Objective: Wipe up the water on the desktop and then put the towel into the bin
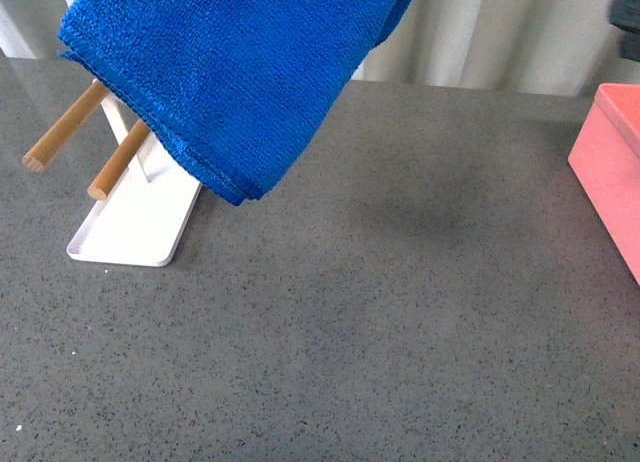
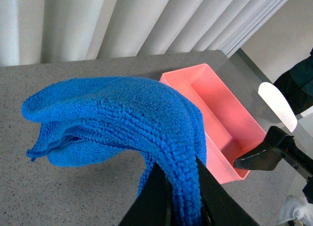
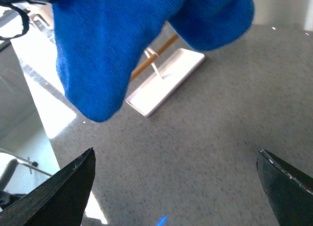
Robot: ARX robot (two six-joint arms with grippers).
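Note:
The blue towel [image 1: 240, 72] hangs in the air over the back left of the grey speckled desktop [image 1: 380, 322], clear of the surface. In the left wrist view my left gripper [image 2: 182, 189] is shut on a thick fold of the towel [image 2: 122, 116]. The pink bin [image 1: 612, 167] stands at the desktop's right edge; its inside [image 2: 217, 103] shows nothing in it and lies just beyond the towel. My right gripper [image 3: 176, 187] is open above bare desktop [image 3: 205, 138], nothing between its fingers, with the towel [image 3: 112, 45] hanging ahead of it.
A flat white tray [image 1: 140, 232] with two wooden rods [image 1: 65, 127] stands at the back left, partly behind the towel; the tray [image 3: 166, 81] also shows in the right wrist view. Pale curtains run along the far edge. A dark finger of the other arm [image 2: 274, 150] is near the bin.

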